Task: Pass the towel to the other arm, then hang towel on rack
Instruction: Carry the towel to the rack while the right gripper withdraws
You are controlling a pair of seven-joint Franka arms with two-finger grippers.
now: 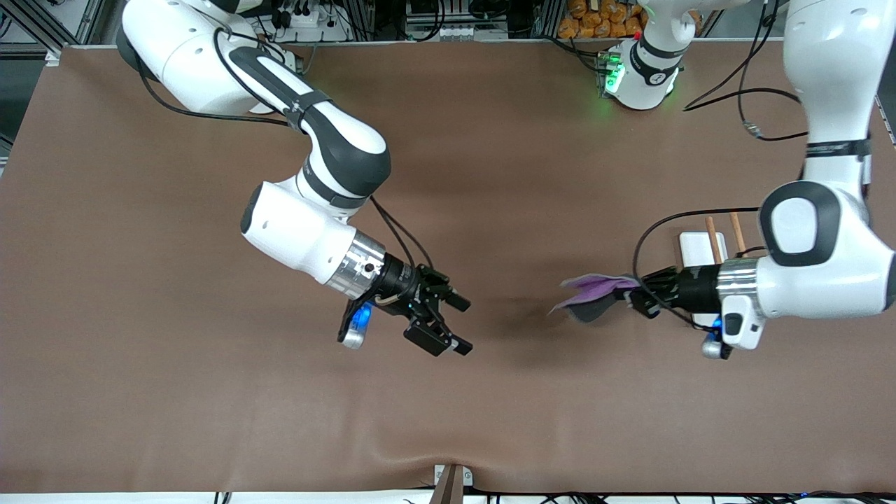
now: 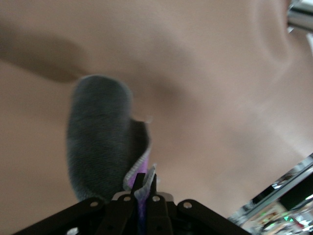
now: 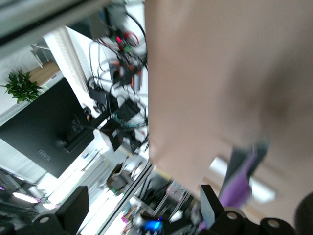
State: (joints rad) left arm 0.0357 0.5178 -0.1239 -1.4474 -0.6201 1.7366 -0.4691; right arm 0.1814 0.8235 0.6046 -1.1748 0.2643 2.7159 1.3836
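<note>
The towel (image 1: pixel 593 295), dark grey with a purple reverse, hangs in the air over the brown table, and my left gripper (image 1: pixel 635 294) is shut on one edge of it. In the left wrist view the grey towel (image 2: pixel 98 142) droops from the pinched fingers (image 2: pixel 139 183). My right gripper (image 1: pixel 463 324) stands open over the middle of the table, a gap away from the towel, with nothing between its fingers (image 3: pixel 74 205). The purple cloth (image 3: pixel 239 183) shows far off in the right wrist view. The rack (image 1: pixel 694 249), a white base with two brown rods, sits under the left arm's wrist, partly hidden.
The brown table cover (image 1: pixel 210 392) spreads wide around both arms. The left arm's base with a green light (image 1: pixel 633 73) and black cables (image 1: pixel 749 105) lie at the edge farthest from the front camera. A small clamp (image 1: pixel 451 483) sits at the nearest edge.
</note>
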